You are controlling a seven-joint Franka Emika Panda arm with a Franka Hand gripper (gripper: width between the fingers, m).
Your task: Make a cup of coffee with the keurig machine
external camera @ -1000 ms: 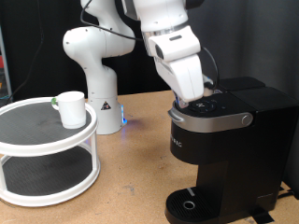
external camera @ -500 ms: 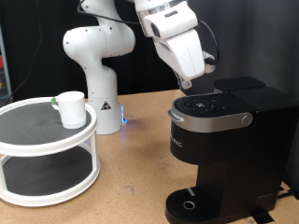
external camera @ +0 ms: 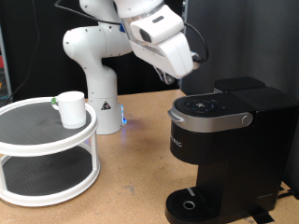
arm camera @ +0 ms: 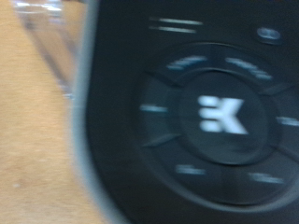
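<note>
The keurig machine (external camera: 224,140) stands at the exterior view's right, matte black, with its grey-silver lid handle down. Its round button panel (arm camera: 222,117) with a white K logo fills the wrist view, blurred. My gripper (external camera: 183,78) hangs in the air just above and to the left of the machine's top, touching nothing; its fingers are hard to make out. The cup (external camera: 70,107), a small white mug, sits upright on the upper tier of a round white stand (external camera: 42,140) at the exterior view's left, far from the gripper.
The arm's white base (external camera: 98,84) stands behind the stand, a small blue light beside it. The machine's drip tray (external camera: 190,203) at the bottom holds no mug. Brown tabletop lies between the stand and the machine.
The hand has lifted off the machine's top panel and risen a little. The cup and machine have not moved.
</note>
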